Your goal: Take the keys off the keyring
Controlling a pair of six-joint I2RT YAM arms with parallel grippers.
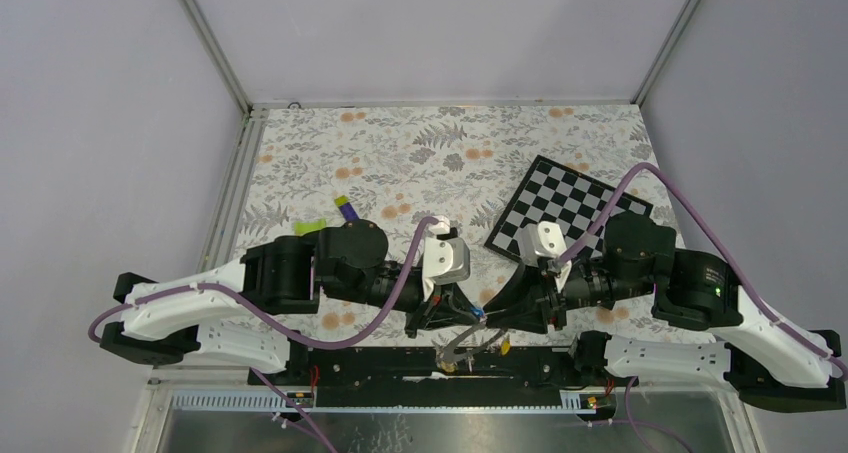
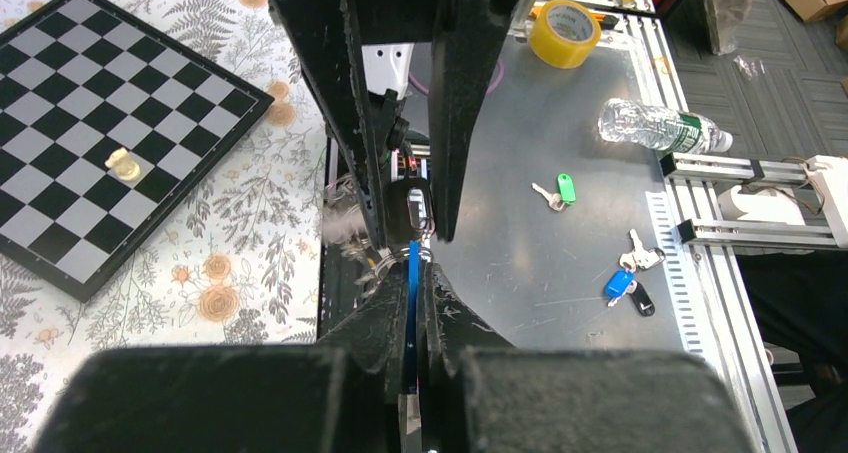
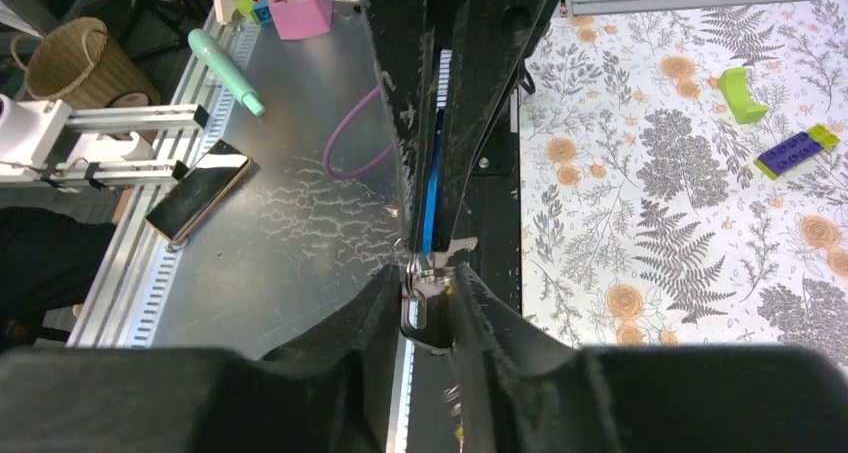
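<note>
Blue plastic shows edge-on between the fingers of the left end effector (image 2: 412,271), which is pinched down narrow on what looks like a blue tag (image 2: 412,308). Facing it tip to tip, the right end effector (image 3: 428,281) is partly open and still opening, at a black-headed key (image 3: 420,315). The two meet in the air over the near edge of the bench (image 1: 400,163). The keyring (image 1: 460,351) hangs just under them, with a small yellow piece (image 1: 507,348), likely another key head, dangling beside it. The wrist views blur the ring, so where its split lies cannot be told. A few loose keys (image 2: 628,283) — one with a green tag (image 2: 566,187) — lie on the metal sheet (image 2: 520,303) below the bench edge, so the job looks partly done.

The step in hand seems to be working one key round the coil and off. To do it well, one side should act as a steady anchor while the other travels. The key should be drawn along the curve of the wire rather than straight away from it, since a straight tug would only tighten the coil. Small, slow wrist turns suit this — the two end effectors are nearly touching, and a jerk could slip the left grip and drop the whole bunch. The hanging keys should settle before each turn.
</note>
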